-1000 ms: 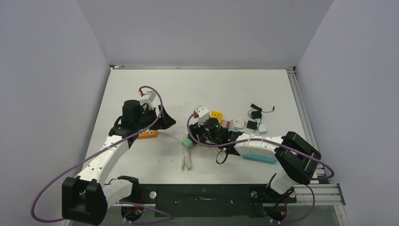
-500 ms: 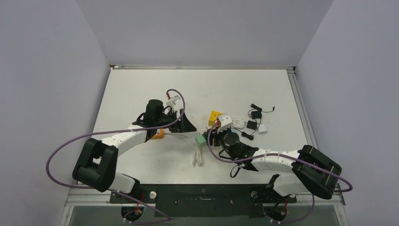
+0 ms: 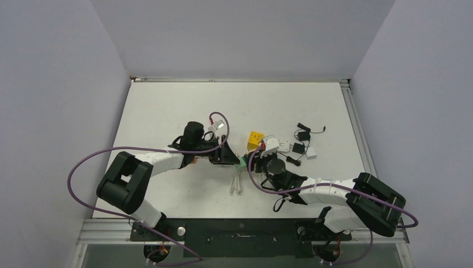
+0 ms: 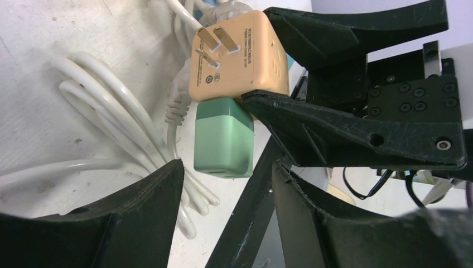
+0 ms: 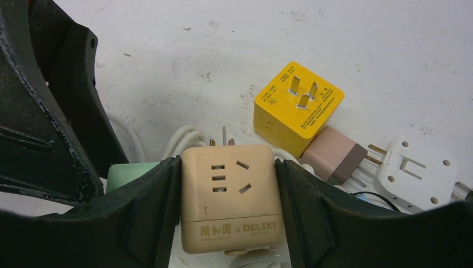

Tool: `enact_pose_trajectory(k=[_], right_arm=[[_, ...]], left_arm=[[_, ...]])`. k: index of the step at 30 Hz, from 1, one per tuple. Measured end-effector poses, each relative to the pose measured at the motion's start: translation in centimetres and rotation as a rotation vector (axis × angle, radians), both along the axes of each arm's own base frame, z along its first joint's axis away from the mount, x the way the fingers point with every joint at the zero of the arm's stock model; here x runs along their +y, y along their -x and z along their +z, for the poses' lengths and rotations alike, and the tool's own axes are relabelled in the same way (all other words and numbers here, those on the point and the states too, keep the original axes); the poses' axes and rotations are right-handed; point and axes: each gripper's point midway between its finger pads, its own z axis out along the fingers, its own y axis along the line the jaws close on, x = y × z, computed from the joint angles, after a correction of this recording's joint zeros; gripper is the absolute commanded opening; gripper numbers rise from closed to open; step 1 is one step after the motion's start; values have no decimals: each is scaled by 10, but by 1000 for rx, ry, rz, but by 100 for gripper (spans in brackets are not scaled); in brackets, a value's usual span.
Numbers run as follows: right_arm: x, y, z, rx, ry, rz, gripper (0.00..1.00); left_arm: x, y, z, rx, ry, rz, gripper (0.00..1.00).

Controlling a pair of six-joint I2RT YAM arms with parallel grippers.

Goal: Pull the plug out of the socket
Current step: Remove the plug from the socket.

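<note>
we see the right gripper (image 5: 227, 190) clamped on the beige socket cube (image 5: 228, 195); the left gripper (image 4: 223, 192) straddles the green plug (image 4: 223, 137), contact unclear.

A yellow cube adapter (image 5: 297, 106) touches a pinkish plug (image 5: 334, 154) beside a white adapter (image 5: 415, 170).

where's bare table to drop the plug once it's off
Bare table along the far edge and left side, behind the left gripper. Crowded mid-right: yellow cube, white adapters, black charger, and white cable near the green plug.
</note>
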Motion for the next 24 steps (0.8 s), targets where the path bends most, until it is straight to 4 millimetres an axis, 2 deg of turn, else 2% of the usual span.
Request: enact_pose_trajectory(k=[4, 8, 18, 24], right_arm=[[1, 1, 1, -4, 0, -1, 5], [3, 3, 1, -9, -2, 0, 5], [2, 5, 1, -15, 2, -7, 5], [1, 5, 0, -13, 4, -6, 5]], left_arm=[[-5, 0, 0, 35, 32, -4, 53], [-8, 1, -2, 68, 51, -10, 44], [-11, 7, -16, 141, 48, -26, 34], [-11, 8, -16, 144, 44, -30, 26]])
